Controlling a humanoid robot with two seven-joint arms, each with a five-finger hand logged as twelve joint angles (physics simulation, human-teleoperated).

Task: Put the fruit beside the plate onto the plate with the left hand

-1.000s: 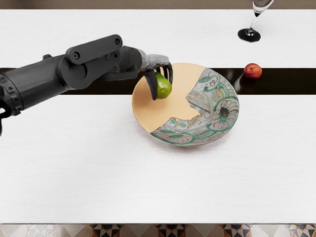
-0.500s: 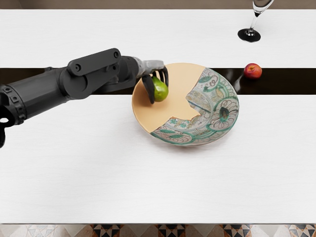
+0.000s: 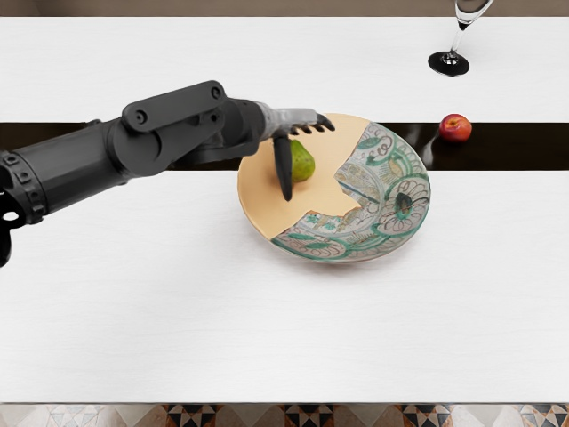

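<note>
A green pear (image 3: 302, 163) stands upright on the left, orange part of the patterned plate (image 3: 356, 222). My left hand (image 3: 299, 144) hovers over the plate's left rim, its arm coming in from the left edge. The fingers are spread: the thumb (image 3: 284, 173) hangs down just left of the pear and the other fingers (image 3: 313, 126) stretch out above it. Nothing is held in the hand. The right arm does not show.
A red apple (image 3: 455, 127) lies on the dark strip right of the plate. A wine glass (image 3: 450, 59) stands at the back right. The white tabletop (image 3: 267, 311) runs wide in front of the plate.
The left hand was curled around the pear above the plate. Its fingers have now spread apart, and the pear rests on the plate by itself.
</note>
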